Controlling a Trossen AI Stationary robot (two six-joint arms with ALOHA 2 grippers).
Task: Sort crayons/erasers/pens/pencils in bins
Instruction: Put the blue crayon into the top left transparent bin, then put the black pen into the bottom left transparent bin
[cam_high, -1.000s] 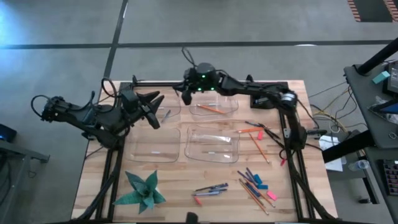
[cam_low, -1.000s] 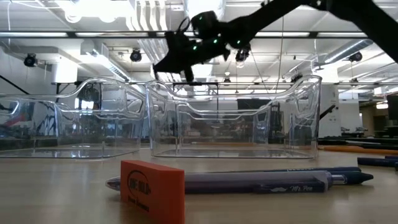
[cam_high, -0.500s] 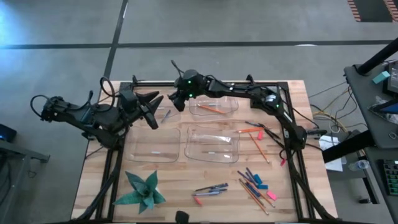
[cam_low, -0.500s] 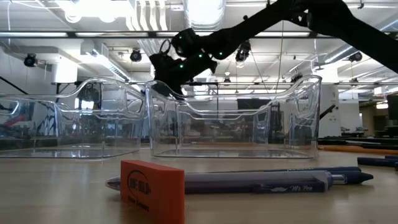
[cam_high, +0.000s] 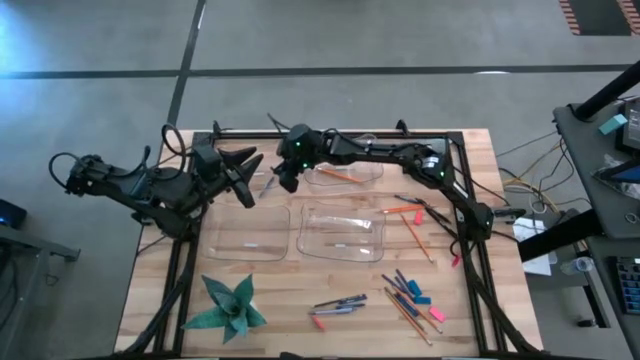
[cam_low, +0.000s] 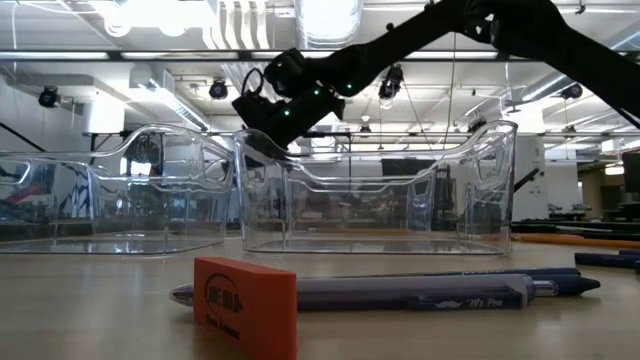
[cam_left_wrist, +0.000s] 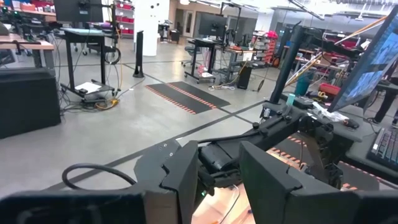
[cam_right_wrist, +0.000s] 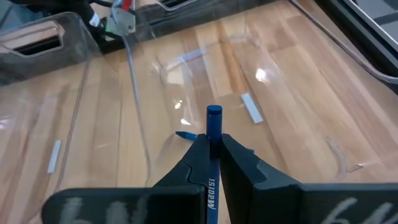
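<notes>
Four clear bins stand in two rows on the wooden table. My right gripper (cam_high: 284, 182) reaches across to the far-left bin (cam_high: 262, 192) and hangs above it, slanting down, shut on a dark blue pen (cam_right_wrist: 214, 123). A small blue stick (cam_right_wrist: 185, 135) lies on that bin's floor. An orange pencil (cam_high: 338, 175) lies in the far-right bin (cam_high: 372, 170). My left gripper (cam_high: 246, 176) waits raised and level at the table's far left, open, with nothing between its fingers. My right gripper pinches the pen's shaft (cam_right_wrist: 213, 133) between its two fingers. The fingers lie along the pen, and its blunt end (cam_right_wrist: 214, 112) sticks out past the fingertips. The pen is lifted clear above the far-left bin and slants downward with the fingers.
Loose pencils and pens lie right of the bins (cam_high: 410, 215); more sticks and small erasers sit near the right front (cam_high: 410, 295). Pens (cam_high: 340, 303) and a pink eraser (cam_high: 318, 322) lie at the front. A green paper star (cam_high: 230, 305) sits front left.
My right gripper has come down toward the far-left bin, tipping further downward. It has stayed shut on the pen, which moved with it.
</notes>
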